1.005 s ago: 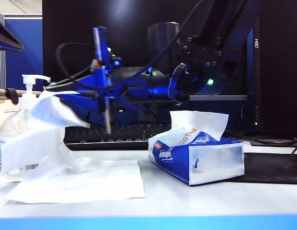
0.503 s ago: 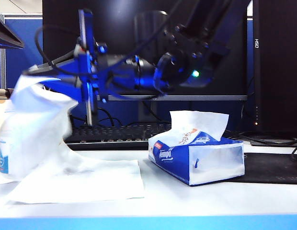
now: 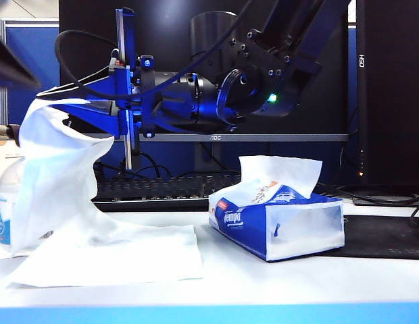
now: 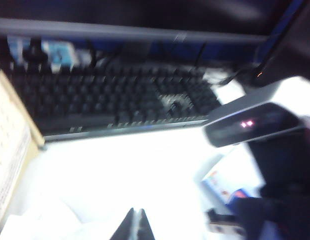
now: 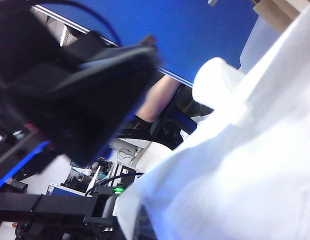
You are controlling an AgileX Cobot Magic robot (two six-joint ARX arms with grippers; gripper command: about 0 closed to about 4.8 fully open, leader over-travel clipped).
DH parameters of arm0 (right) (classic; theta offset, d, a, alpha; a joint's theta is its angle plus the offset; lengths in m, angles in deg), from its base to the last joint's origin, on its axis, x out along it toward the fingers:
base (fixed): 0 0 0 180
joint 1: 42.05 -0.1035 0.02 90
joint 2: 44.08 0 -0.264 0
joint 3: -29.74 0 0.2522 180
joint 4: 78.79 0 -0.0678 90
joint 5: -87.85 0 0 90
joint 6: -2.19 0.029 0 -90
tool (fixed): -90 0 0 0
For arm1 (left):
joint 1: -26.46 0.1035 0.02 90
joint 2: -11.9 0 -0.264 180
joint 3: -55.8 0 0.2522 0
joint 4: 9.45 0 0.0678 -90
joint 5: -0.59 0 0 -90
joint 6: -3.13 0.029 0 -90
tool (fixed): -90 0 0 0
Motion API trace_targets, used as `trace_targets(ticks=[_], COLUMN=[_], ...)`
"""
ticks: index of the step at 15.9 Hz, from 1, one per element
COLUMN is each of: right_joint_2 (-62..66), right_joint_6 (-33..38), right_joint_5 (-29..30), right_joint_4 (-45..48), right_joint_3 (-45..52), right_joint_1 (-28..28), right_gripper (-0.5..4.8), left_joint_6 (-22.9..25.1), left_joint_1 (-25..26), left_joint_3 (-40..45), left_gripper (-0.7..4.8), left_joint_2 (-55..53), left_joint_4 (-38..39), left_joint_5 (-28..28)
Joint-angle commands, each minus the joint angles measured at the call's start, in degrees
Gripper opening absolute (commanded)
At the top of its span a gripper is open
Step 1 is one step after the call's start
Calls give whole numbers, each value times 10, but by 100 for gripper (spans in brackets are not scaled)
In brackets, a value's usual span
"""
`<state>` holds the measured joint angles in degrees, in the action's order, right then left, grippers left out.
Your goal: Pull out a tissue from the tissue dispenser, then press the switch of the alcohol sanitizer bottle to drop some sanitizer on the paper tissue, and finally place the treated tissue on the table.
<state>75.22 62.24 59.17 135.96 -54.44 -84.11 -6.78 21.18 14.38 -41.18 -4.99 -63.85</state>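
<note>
My right gripper point(image 3: 61, 106) reaches across to the left of the exterior view and is shut on the white tissue point(image 3: 54, 175). The tissue hangs limp in front of the alcohol sanitizer bottle point(image 3: 3, 212). Only the bottle's lower left side shows, and the switch is hidden behind the tissue. In the right wrist view the tissue point(image 5: 235, 165) covers the jaws. The blue Tempo tissue dispenser point(image 3: 277, 226) lies on the table point(image 3: 297, 283) to the right, a sheet poking from its slit. My left gripper point(image 4: 136, 222) is shut and empty above the bright table; its dark arm point(image 3: 7, 67) shows at the left edge.
A larger flat white sheet point(image 3: 121, 260) lies on the table under the hanging tissue. A black keyboard point(image 3: 162, 189) and a monitor point(image 3: 216, 67) stand behind. A black mat point(image 3: 385, 236) lies at the right. The right arm point(image 4: 250, 122) shows in the left wrist view.
My right gripper has carried the tissue to the left and slightly up, so it now covers the pump head that showed a second ago. The left arm's dark end has sunk a little.
</note>
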Motion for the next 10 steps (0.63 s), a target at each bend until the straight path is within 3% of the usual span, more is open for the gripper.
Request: trace_targets(ticks=[1, 10], right_joint_2=[-3, -3], right_joint_6=[0, 0], right_joint_5=[4, 17], right_joint_4=[-3, -4], right_joint_3=[-4, -4], right_joint_1=[-2, -2], right_gripper=[-6, -6], left_joint_6=[0, 0], left_joint_1=[1, 0], left_joint_3=[-13, -48], left_gripper=[-6, -6], left_joint_2=[-29, -99], left_joint_4=[-30, -68], left_joint_5=[-34, -47])
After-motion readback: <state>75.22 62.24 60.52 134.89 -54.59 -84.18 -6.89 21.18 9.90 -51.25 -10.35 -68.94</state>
